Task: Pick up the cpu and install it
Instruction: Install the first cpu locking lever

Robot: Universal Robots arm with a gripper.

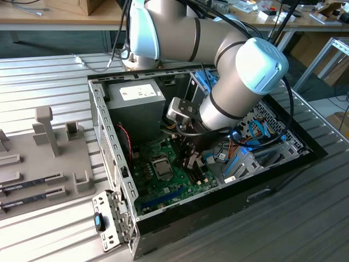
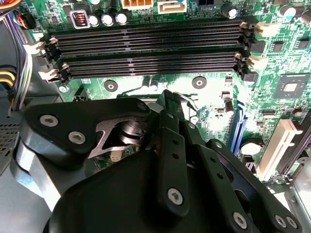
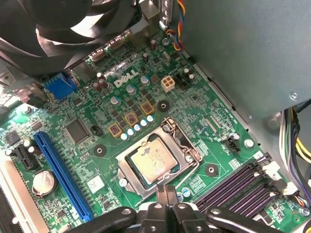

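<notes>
Grey fixture plate (image 1: 38, 158) sits outside the open PC case (image 1: 109, 164), off its exterior-view-left wall. Green motherboard (image 3: 97, 145) lies on the case floor. cpu (image 3: 150, 160), silver top, is seated in the socket (image 3: 187, 145) mid-board; also visible in exterior view (image 1: 162, 166). gripper (image 3: 166, 194) hovers just beside the socket edge, fingers (image 3: 158, 208) pressed together, holding nothing. Empty memory slots (image 2: 146, 48) lie just past the fingertips in the second wrist view.
</notes>
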